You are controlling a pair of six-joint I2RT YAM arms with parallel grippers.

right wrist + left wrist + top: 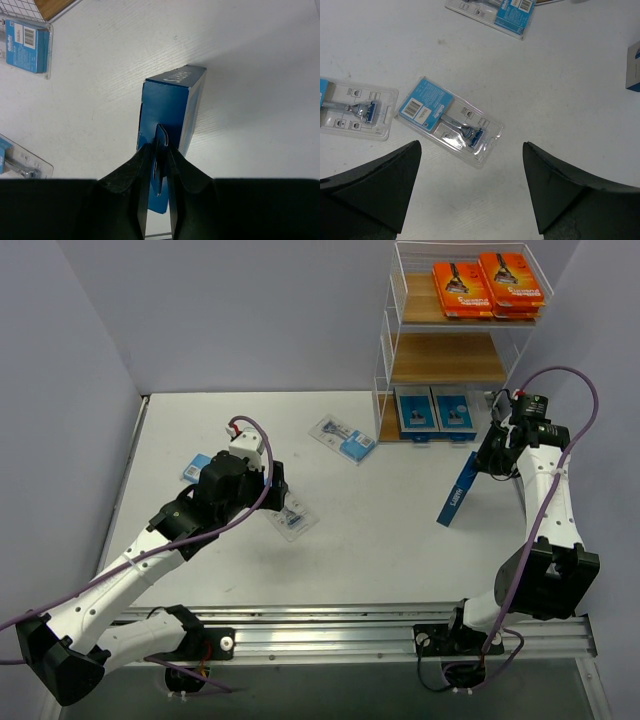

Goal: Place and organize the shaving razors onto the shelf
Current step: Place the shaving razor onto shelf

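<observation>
Orange packs (510,278), overhead only

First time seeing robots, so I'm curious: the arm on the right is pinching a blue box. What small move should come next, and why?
Probably lift the blue box and swing it toward the shelf's bottom tier. The right gripper is shut on its hang tab, the box hangs tilted beside the shelf, and two similar blue packs already sit on that tier.
</observation>
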